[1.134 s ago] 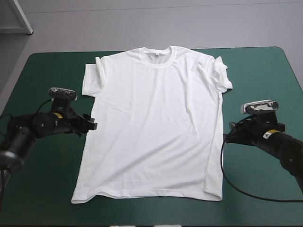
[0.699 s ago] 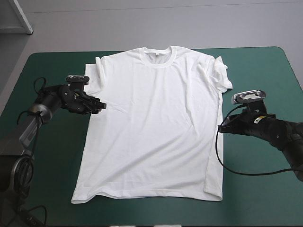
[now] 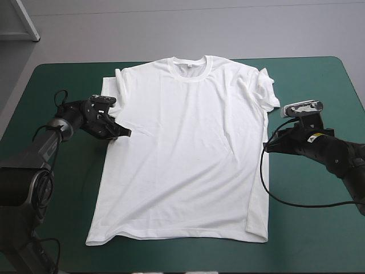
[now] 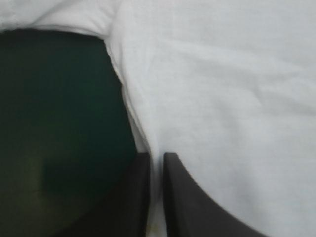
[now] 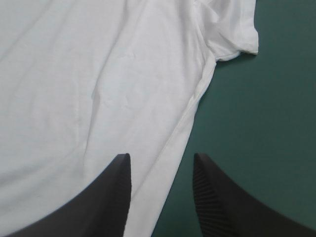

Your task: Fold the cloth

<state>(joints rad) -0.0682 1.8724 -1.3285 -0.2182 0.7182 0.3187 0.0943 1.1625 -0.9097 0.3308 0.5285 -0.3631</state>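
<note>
White T-shirt (image 3: 188, 148) lies spread flat on the teal-green cover (image 3: 319, 228), filling the middle of the table. Its hem (image 3: 177, 235) is nearest, close to the near edge and a little wavy, and a long crease runs up the shirt's right side from there.

Farther in, the left gripper meets one side edge of the shirt, and the right one hovers well above the other. The left gripper (image 3: 125, 133) sits at the left edge just below the sleeve. In its wrist view (image 4: 157, 155) the black fingers are pressed almost together, with a thin strip of the shirt's edge pinched between them. The right gripper (image 3: 268, 147) is above the opposite edge with its fingers partly open and nothing gripped. In its wrist view (image 5: 161, 157) one finger stands over white cloth and the other over the cover, the side edge running between them.

Beyond the grippers, the left sleeve (image 3: 109, 97) lies fairly flat, while the right sleeve (image 3: 267, 90) is rumpled. The collar (image 3: 193, 64) is farthest, near the far edge.
</note>
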